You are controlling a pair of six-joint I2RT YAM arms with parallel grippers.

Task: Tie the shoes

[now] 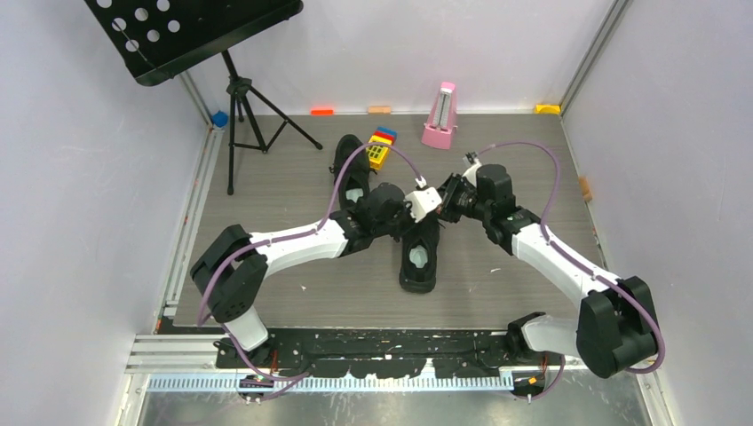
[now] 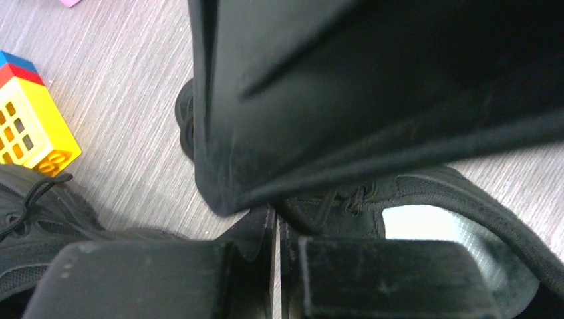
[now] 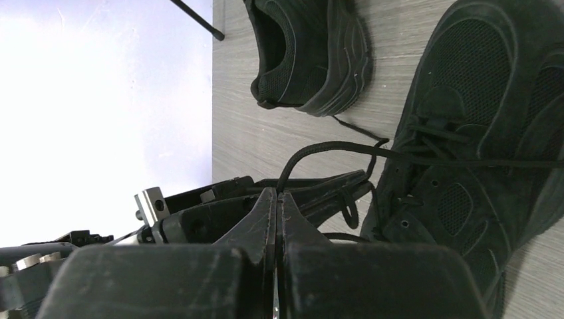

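Observation:
Two black shoes lie on the grey floor. The near shoe point(image 1: 419, 256) is in the middle and the far shoe point(image 1: 352, 173) is behind it to the left. My left gripper point(image 1: 433, 211) and right gripper point(image 1: 447, 202) meet tip to tip over the near shoe's laces. In the right wrist view my right gripper point(image 3: 277, 194) is shut on a thin black lace point(image 3: 319, 147) that curves over to the near shoe point(image 3: 479, 133). In the left wrist view my left gripper point(image 2: 277, 216) is shut with a lace point(image 2: 312, 219) at its tips, above the shoe's pale insole point(image 2: 425, 226).
A black music stand point(image 1: 191, 31) on a tripod point(image 1: 244, 115) stands at the back left. A pink metronome point(image 1: 439, 115) is at the back, and a yellow toy block point(image 1: 382, 146) lies by the far shoe. Walls close in both sides.

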